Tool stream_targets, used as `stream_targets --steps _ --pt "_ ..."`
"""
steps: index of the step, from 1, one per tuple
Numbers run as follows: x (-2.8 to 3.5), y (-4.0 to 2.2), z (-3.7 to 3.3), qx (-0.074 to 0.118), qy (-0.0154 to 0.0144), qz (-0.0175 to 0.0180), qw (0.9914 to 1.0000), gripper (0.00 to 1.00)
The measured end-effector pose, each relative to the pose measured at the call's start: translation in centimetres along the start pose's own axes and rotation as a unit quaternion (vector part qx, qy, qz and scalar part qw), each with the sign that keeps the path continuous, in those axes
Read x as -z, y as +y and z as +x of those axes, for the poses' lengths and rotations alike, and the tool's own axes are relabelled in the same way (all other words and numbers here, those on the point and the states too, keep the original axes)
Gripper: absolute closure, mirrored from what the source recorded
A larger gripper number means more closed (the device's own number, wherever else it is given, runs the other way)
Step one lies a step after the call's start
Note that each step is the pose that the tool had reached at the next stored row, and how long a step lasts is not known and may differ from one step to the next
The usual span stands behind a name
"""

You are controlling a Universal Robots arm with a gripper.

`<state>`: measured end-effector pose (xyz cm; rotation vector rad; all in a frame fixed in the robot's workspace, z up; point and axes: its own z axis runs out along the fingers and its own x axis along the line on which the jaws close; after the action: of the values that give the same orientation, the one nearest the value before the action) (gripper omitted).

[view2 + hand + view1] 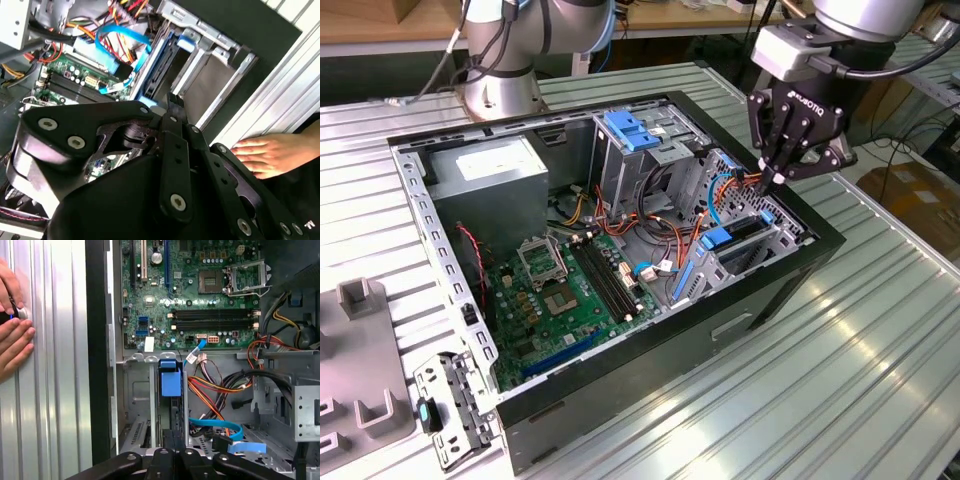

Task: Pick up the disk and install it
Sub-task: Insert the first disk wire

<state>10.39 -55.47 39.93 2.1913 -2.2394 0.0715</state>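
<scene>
The disk (744, 230) stands on edge inside a slot of the metal bay at the open computer case's (820, 250) corner on the exterior view's right. Its blue plastic rail and tab (170, 380) show in the first wrist view above the dark disk edge (174, 412). The second wrist view shows the disk (161, 70) between blue rails. My gripper (775, 180) hangs just above the bay, fingers shut to a point with nothing between them. The fingertips (172, 98) point toward the disk's end. I cannot tell whether they touch it.
A person's hand (12, 340) rests on the ribbed table beside the case, also seen as a hand (270, 152) in the second wrist view. Inside the case are the motherboard (570, 290), loose cables (220, 385), a tall cage with a blue top (635, 130) and a grey box (485, 180). A grey fixture (360, 350) lies at the exterior view's left.
</scene>
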Motion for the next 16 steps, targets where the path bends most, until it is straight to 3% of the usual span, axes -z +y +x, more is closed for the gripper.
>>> stream_targets --steps 2,5,8,12,16 --pt "-0.05 -0.48 -0.02 0.018 -0.0005 0.0007 0.99984 0.89" --pt "-0.1 -0.52 -0.01 0.052 -0.0014 0.0019 0.99866 0.89" --pt "-0.14 -0.63 -0.02 0.086 -0.0023 0.0032 0.99627 0.89" --pt "-0.16 -1.25 -0.14 0.099 -0.0027 0.0037 0.99507 0.89" --pt "-0.17 -1.67 -0.51 0.104 -0.0029 0.0039 0.99454 0.89"
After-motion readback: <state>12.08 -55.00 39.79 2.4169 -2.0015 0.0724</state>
